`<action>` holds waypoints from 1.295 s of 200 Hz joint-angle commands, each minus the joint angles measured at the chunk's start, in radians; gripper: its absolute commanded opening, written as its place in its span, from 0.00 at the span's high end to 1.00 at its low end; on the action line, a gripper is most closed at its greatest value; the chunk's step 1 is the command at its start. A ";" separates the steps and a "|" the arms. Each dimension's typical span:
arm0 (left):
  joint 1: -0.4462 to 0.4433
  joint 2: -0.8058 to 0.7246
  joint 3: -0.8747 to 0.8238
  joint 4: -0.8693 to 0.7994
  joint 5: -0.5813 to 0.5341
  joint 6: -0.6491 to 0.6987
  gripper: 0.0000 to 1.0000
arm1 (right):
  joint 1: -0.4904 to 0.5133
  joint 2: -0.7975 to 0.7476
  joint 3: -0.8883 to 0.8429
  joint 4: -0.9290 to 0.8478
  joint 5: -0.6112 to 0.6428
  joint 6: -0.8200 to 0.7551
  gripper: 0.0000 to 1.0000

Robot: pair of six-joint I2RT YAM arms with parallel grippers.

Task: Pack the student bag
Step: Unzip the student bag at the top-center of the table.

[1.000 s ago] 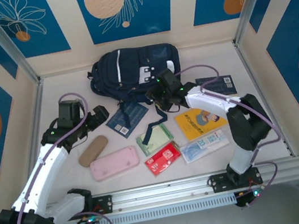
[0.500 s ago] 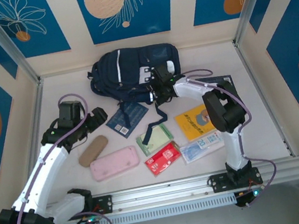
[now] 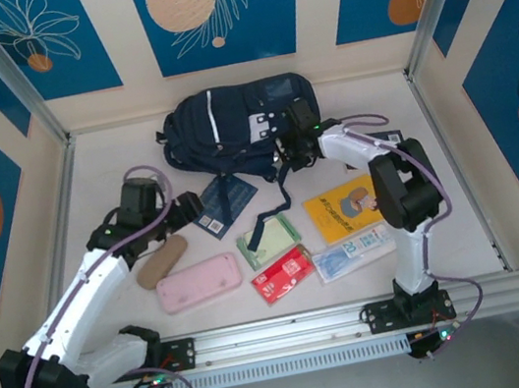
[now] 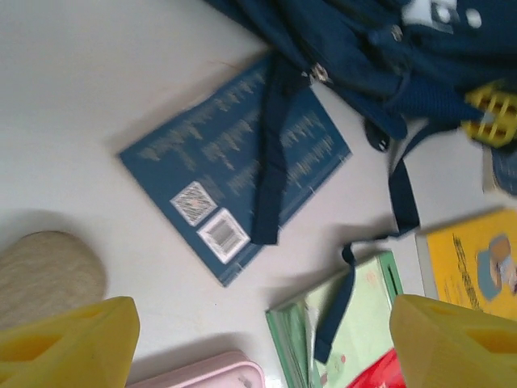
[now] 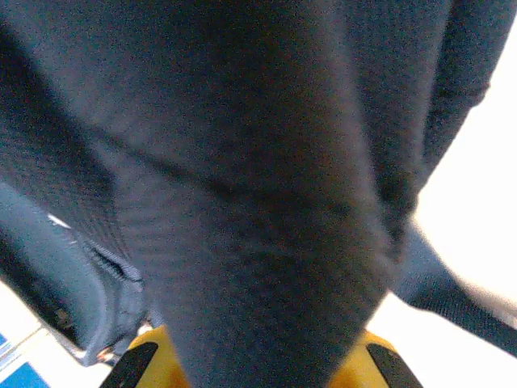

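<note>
The student bag [image 3: 228, 124], a navy backpack with white stripes, lies at the back of the table. My right gripper [image 3: 290, 151] is at its lower right edge, shut on the dark fabric. In the right wrist view the bag's cloth [image 5: 242, 162] bulges between my yellow fingers [image 5: 149, 362]. My left gripper [image 3: 187, 206] hovers open just left of a small navy booklet [image 3: 224, 203]. In the left wrist view a bag strap [image 4: 271, 162] lies across that booklet [image 4: 202, 174], and nothing sits between the fingertips [image 4: 73, 343].
In front of the bag lie a tan case [image 3: 161, 261], a pink case [image 3: 199, 284], a green book [image 3: 268, 241], a red packet [image 3: 284, 274], a yellow book [image 3: 349, 210] and a clear packet [image 3: 354, 254]. Patterned walls enclose three sides.
My right gripper reached onto the bag's lower right edge and shut on the fabric, and the bag shifted a little right. My left arm moved right toward the navy booklet.
</note>
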 commanded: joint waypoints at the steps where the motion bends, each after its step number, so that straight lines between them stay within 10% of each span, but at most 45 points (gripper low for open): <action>1: -0.091 -0.033 0.018 0.062 -0.070 0.120 0.19 | -0.055 -0.113 0.005 -0.035 -0.116 -0.050 1.00; 89: -0.198 0.206 0.238 0.022 -0.087 0.307 0.26 | -0.119 -0.381 -0.158 -0.062 -0.183 -0.076 1.00; 259: -0.300 0.612 0.385 0.210 -0.162 0.234 0.48 | -0.129 -0.470 -0.281 0.038 -0.256 -0.012 1.00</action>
